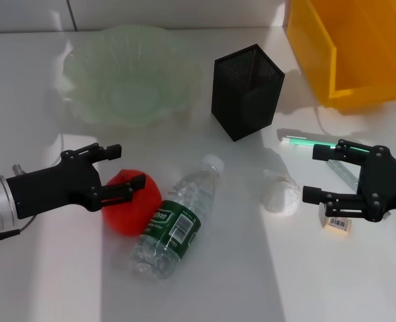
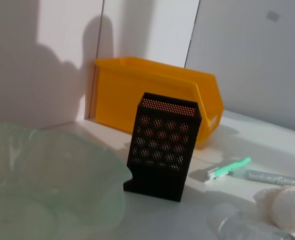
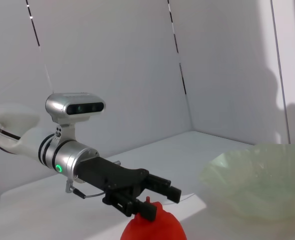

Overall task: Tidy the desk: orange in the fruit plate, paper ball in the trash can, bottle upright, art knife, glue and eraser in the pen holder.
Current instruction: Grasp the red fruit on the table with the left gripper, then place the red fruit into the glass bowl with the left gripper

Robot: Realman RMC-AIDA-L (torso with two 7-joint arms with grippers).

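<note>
The orange lies left of centre. My left gripper hovers open over it, one finger across its top, the other clear of it. The right wrist view shows that left gripper just above the orange. A clear bottle lies on its side beside the orange. The paper ball rests right of the bottle. My right gripper stands open next to the ball, above the green art knife and a clear glue stick. The eraser lies under its near finger.
The green glass fruit plate sits at the back left, the black mesh pen holder behind the bottle, and a yellow bin at the back right. In the left wrist view, the pen holder stands before the bin.
</note>
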